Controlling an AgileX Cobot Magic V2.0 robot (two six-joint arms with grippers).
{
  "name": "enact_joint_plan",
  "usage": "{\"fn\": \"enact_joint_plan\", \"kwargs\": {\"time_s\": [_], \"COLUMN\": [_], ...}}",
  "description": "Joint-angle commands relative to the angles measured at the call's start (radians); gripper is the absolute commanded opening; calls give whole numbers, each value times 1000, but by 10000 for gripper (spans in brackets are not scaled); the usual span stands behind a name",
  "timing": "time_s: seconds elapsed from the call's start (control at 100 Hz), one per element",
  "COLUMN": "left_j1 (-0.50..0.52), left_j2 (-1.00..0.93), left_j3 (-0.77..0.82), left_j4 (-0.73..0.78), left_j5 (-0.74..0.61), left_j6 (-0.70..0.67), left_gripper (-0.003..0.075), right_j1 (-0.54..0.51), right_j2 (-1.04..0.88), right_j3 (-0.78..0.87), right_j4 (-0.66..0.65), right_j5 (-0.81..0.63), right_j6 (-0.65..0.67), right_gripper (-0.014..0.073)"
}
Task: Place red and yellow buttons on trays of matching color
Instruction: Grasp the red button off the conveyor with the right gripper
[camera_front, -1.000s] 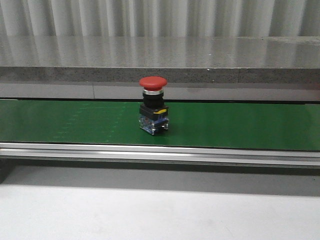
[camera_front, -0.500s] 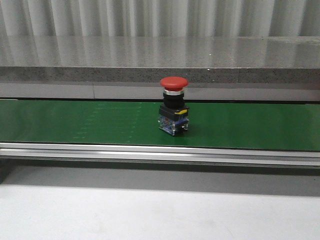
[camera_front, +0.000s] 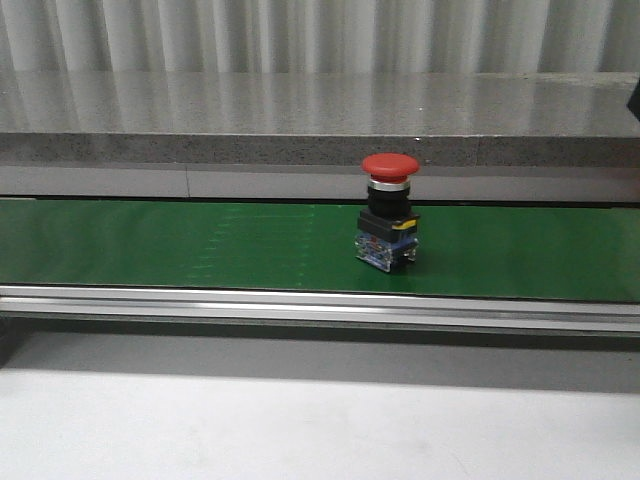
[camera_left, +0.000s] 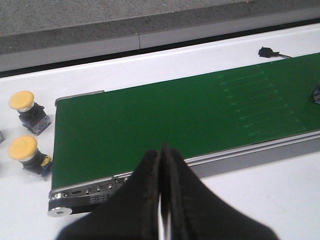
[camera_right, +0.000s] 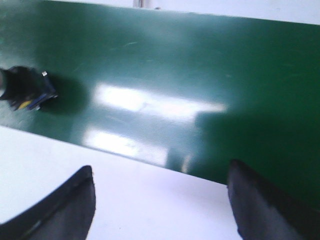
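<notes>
A red button (camera_front: 388, 215) with a mushroom cap and a black-and-clear base stands upright on the green conveyor belt (camera_front: 200, 245), right of centre in the front view. Its dark base (camera_right: 22, 88) shows at the edge of the right wrist view. My right gripper (camera_right: 161, 170) is open and empty, over the white surface beside the belt, apart from the button. My left gripper (camera_left: 161, 152) is shut with nothing in it, near the belt's end. Two yellow buttons (camera_left: 27, 111) (camera_left: 27, 154) stand on the white table off that end. The trays are out of view.
An aluminium rail (camera_front: 320, 305) runs along the belt's near edge. A grey stone ledge (camera_front: 320, 120) lies behind the belt. A small black connector with a wire (camera_left: 267, 51) lies on the white table beyond the belt.
The red button has travelled to the right along the belt, still upright. Neither gripper shows in the earlier frames.
</notes>
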Motion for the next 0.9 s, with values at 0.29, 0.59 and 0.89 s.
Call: {"fn": "enact_joint_plan", "kwargs": {"time_s": [0.29, 0.59, 0.89], "left_j1": [-6, -6, -6], "left_j2": [3, 3, 3], "left_j3": [-27, -27, -27], "left_j4": [-4, -4, -4], "left_j5": [-73, -73, -73], "left_j6": [1, 1, 1], "left_gripper": [-20, -20, -20], "right_j1": [164, 214, 215], "right_j2": [5, 177, 316], "right_j3": [-114, -212, -219], "right_j4": [29, 36, 123], "right_j5": [27, 66, 35], "right_j6": [-97, -149, -297], "right_gripper": [552, 552, 552]}}
